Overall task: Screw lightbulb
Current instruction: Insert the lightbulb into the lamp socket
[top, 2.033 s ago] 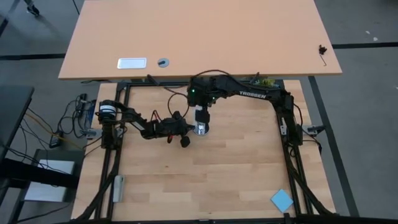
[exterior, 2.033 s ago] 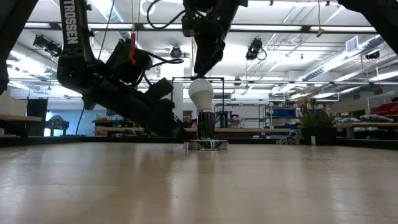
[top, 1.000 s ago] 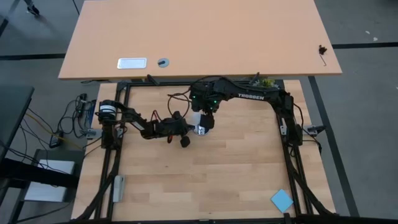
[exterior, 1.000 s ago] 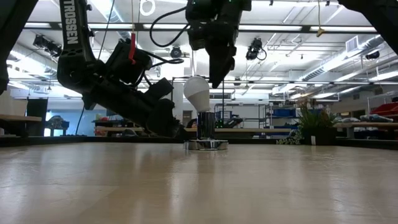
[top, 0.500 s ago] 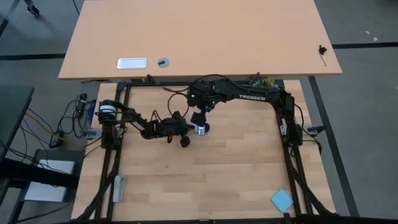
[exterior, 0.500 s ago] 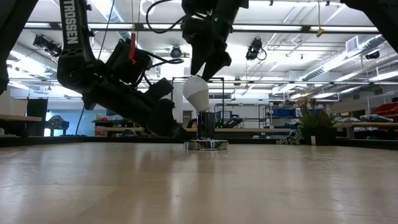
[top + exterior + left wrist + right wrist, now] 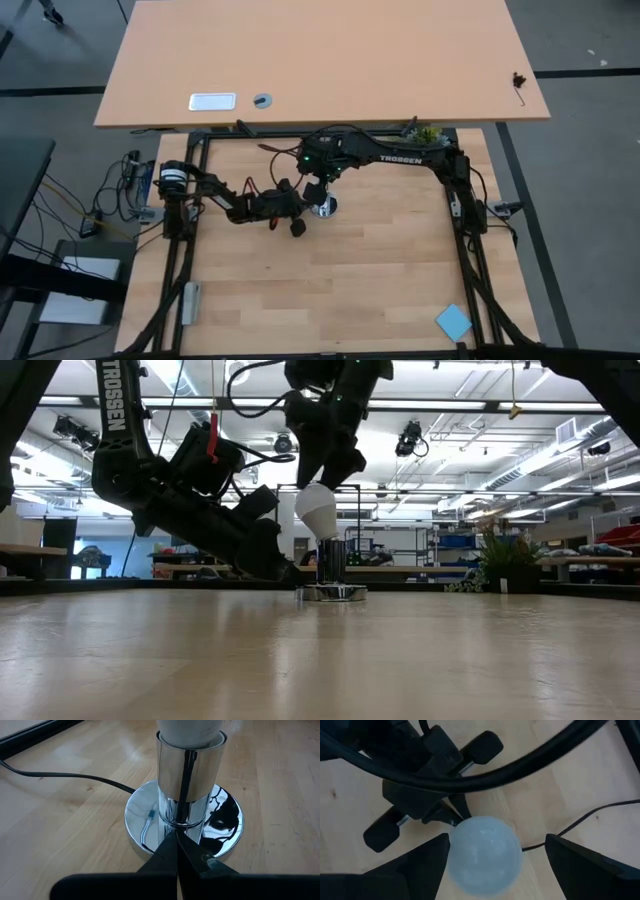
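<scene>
The left gripper (image 7: 176, 851), jaws pressed together, rests on the counter (image 7: 380, 290) touching the shiny socket base (image 7: 145, 815). The lightbulb (image 7: 319, 508) sits tilted in that socket, and the right gripper (image 7: 330, 468) hangs just above it, jaws spread wide around its dome.

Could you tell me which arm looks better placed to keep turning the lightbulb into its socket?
Probably the right: its hand hangs directly over the lightbulb, fingers open on either side of it. The left hand sits low, closed against the silver socket base, seemingly steadying it.
</scene>
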Robot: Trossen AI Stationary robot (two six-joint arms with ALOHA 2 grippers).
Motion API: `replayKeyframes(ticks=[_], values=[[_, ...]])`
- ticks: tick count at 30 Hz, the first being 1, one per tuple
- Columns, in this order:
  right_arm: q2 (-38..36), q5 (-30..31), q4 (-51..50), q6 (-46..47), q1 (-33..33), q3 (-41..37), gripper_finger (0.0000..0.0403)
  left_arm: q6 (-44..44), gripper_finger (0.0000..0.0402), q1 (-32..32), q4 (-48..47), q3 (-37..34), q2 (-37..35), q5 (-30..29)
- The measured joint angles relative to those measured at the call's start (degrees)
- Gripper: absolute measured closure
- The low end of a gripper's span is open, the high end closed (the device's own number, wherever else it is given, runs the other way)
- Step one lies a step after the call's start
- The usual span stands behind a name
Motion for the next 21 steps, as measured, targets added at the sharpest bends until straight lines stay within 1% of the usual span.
replayKeyframes(ticks=[3,12,18,21], values=[[-0.07,1.21,0.75,-1.45,0.0,0.0,0.0066,0.0,0.0401,0.0,0.01,0.0,0.0,-0.02],[-0.04,0.91,-0.32,-2.22,0.0,-0.31,0.0085,-0.04,0.0401,0.0,0.02,0.0,0.0,-0.03],[-0.04,0.73,-5.58,-2.05,0.13,0.0,0.0091,-0.04,0.0401,0.0,0.02,0.0,0.0,-0.01],[-0.04,0.76,-6.4,-2.03,0.31,0.02,0.0094,-0.04,0.0401,0.0,0.02,0.0,0.0,-0.03]])
